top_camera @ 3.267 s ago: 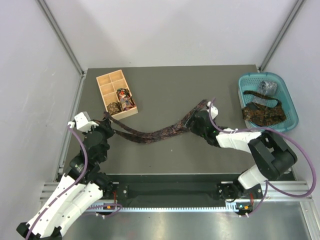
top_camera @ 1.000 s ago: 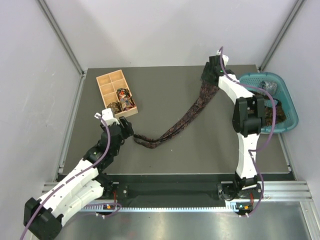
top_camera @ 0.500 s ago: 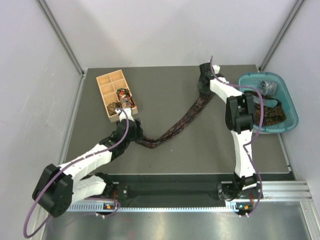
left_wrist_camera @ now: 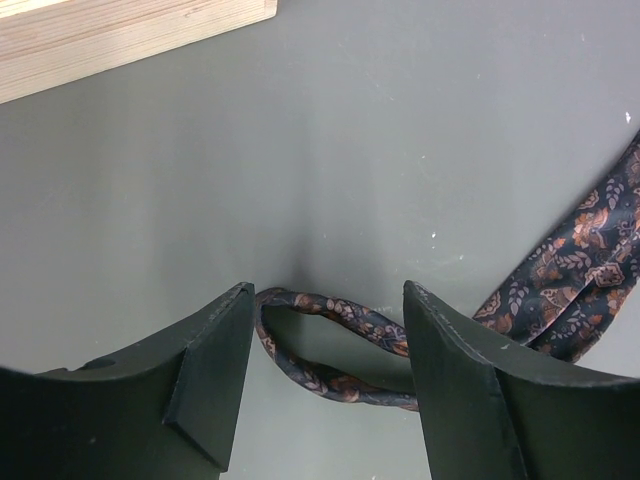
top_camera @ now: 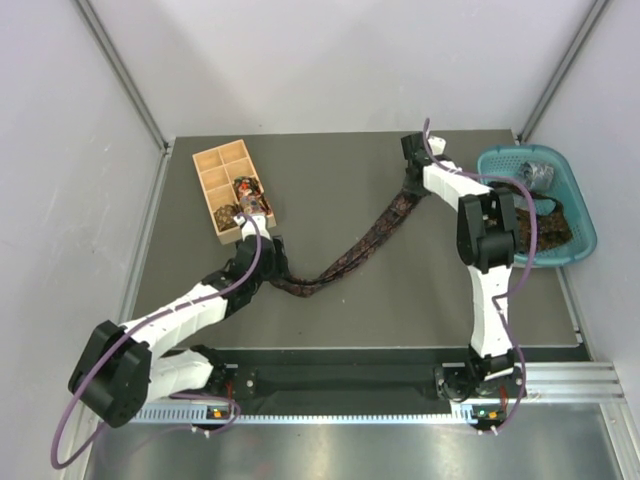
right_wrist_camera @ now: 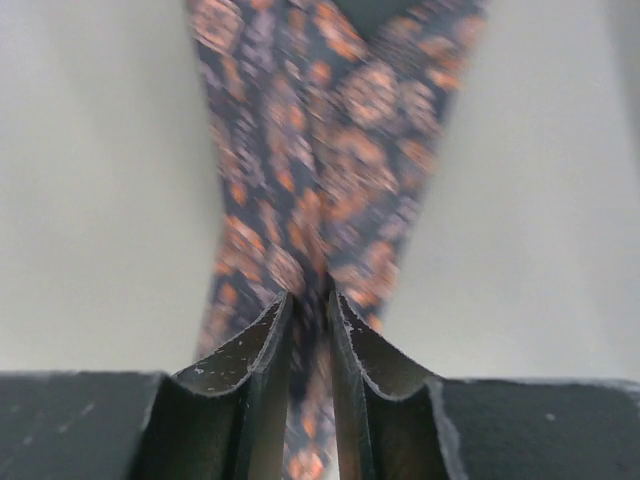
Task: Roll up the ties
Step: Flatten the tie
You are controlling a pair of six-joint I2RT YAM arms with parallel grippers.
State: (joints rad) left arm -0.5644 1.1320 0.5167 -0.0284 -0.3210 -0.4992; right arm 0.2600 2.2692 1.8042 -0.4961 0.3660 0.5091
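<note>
A dark maroon-brown paisley tie (top_camera: 350, 255), folded double, lies slanting across the table from near left to far right. My left gripper (top_camera: 272, 262) stands open at its folded end; in the left wrist view the fold's loop (left_wrist_camera: 330, 305) lies on the table between the two spread fingers (left_wrist_camera: 215, 350). My right gripper (top_camera: 412, 180) is at the tie's far end, shut on the fabric (right_wrist_camera: 320, 150); the cloth bunches into the narrow gap between its jaws (right_wrist_camera: 310, 300).
A tan wooden compartment box (top_camera: 197, 160) stands at the far left with coiled ties (top_camera: 246, 200) in its near cells; its edge (left_wrist_camera: 100, 40) shows in the left wrist view. A teal basket (top_camera: 585, 215) at the far right holds more ties (top_camera: 525, 222).
My right gripper has closed on the tie's far end. My left gripper has moved down and right to the tie's folded loop and opened.
</note>
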